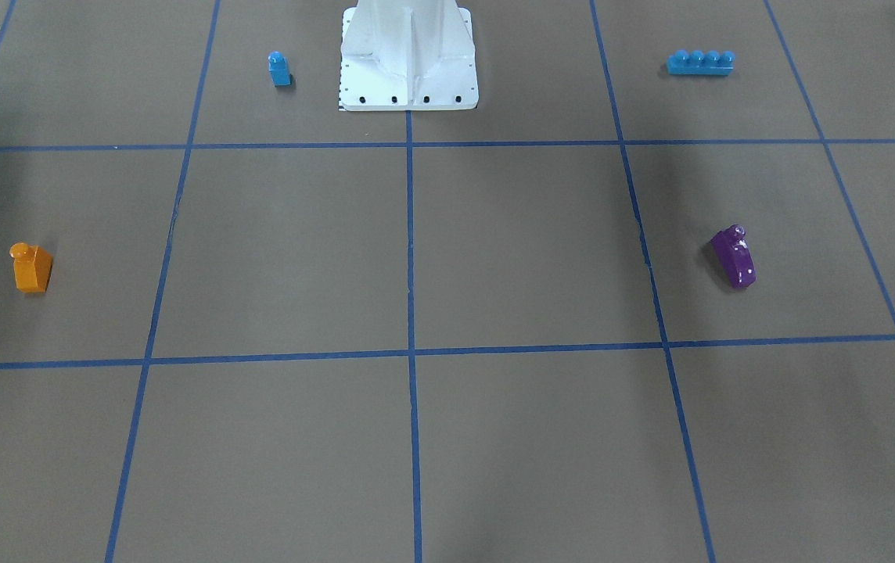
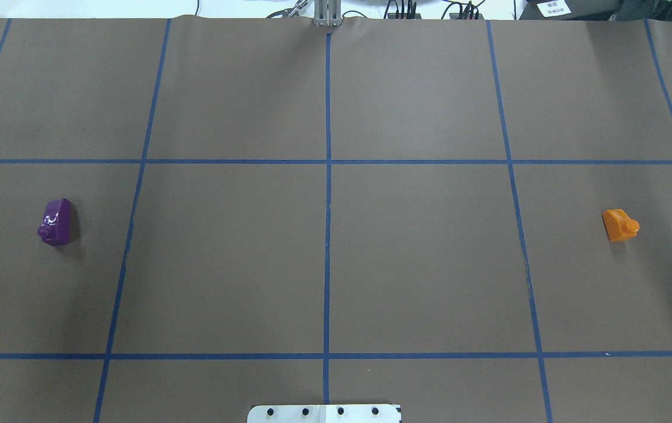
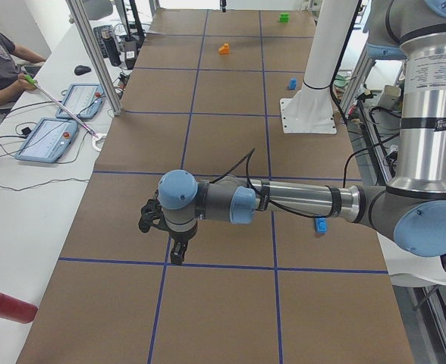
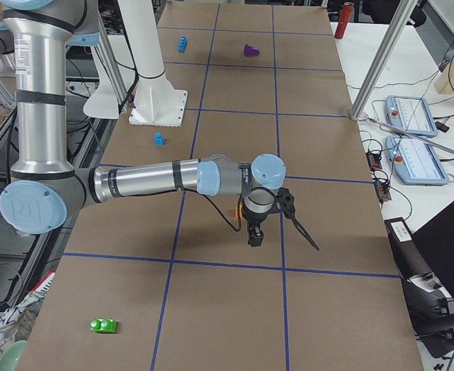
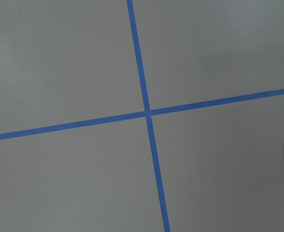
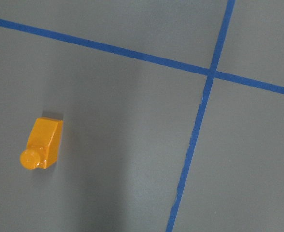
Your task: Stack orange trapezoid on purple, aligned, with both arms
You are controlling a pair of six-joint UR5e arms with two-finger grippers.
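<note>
A small glossy orange plastic trapezoid block (image 2: 620, 225) sits at the right of the brown papered worktop (image 2: 418, 264), well apart from the glossy purple plastic block (image 2: 56, 222) at its left. Whether the left tool (image 3: 177, 256) or the right tool (image 4: 255, 236) is spread or pressed together, I cannot tell.

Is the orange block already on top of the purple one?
No, the orange trapezoid and the purple block lie far apart, at opposite sides.

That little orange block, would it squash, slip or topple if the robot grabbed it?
The orange block looks like hard glossy plastic: probably stiff, light, somewhat slippery. Its sloped face might let a grip slide off; the flat sides seem safer. Flat-based, it would likely slide, not roll, when pushed.
</note>
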